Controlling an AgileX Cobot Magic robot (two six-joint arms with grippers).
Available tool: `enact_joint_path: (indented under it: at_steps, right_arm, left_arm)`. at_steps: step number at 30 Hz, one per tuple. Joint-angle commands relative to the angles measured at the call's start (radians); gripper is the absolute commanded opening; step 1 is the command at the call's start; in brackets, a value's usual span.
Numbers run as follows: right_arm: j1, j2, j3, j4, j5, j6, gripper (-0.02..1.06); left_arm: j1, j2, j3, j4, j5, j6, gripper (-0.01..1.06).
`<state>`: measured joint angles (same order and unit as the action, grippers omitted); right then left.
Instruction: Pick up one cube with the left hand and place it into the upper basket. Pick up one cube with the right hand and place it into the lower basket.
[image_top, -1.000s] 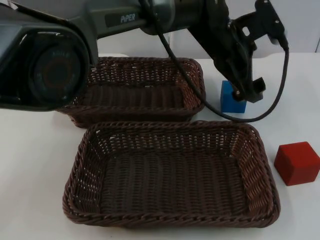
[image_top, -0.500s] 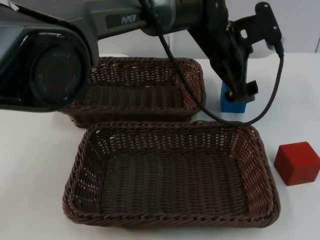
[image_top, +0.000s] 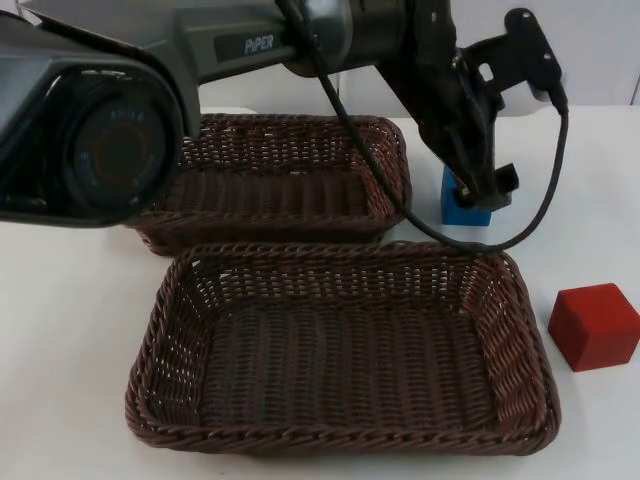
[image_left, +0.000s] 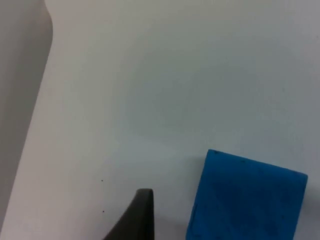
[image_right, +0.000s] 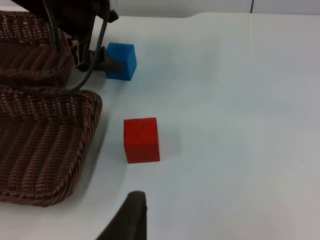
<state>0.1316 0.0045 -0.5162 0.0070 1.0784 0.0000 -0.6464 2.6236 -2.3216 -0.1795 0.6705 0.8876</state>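
A blue cube (image_top: 461, 210) sits on the white table just right of the upper basket (image_top: 385, 140). My left gripper (image_top: 484, 194) is lowered over it and open. In the left wrist view one fingertip (image_left: 138, 216) stands beside the blue cube (image_left: 247, 197) with a strip of table between them. The right wrist view shows the left gripper (image_right: 107, 63) against the blue cube (image_right: 122, 60). A red cube (image_top: 593, 325) lies right of the lower basket (image_top: 525, 330). My right gripper (image_right: 137, 220) waits above the table, short of the red cube (image_right: 141, 139).
Both brown wicker baskets hold nothing. The left arm (image_top: 300, 35) stretches across above the upper basket. A grey partition wall (image_top: 600, 50) closes the table at the back. White table (image_right: 240, 110) lies open to the right of both cubes.
My left gripper has come down and slightly left onto the blue cube, now covering more of it. The cubes and baskets have stayed put.
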Motion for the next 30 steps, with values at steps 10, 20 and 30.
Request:
enact_joint_path:
  at_steps: [10,20,30]
  right_arm:
    - [-0.006,-0.004,0.001,0.002,0.0,-0.009,1.05]
    - [-0.006,-0.004,0.001,0.002,0.0,-0.012,1.05]
    - [-0.006,-0.004,0.001,0.002,0.0,-0.012,1.05]
  left_arm:
    - [-0.007,0.043,-0.006,-0.002,-0.051,-0.014,1.05]
    - [-0.007,0.078,-0.006,0.049,-0.114,-0.037,1.05]
    - [-0.003,0.078,-0.006,0.078,-0.1,-0.037,1.05]
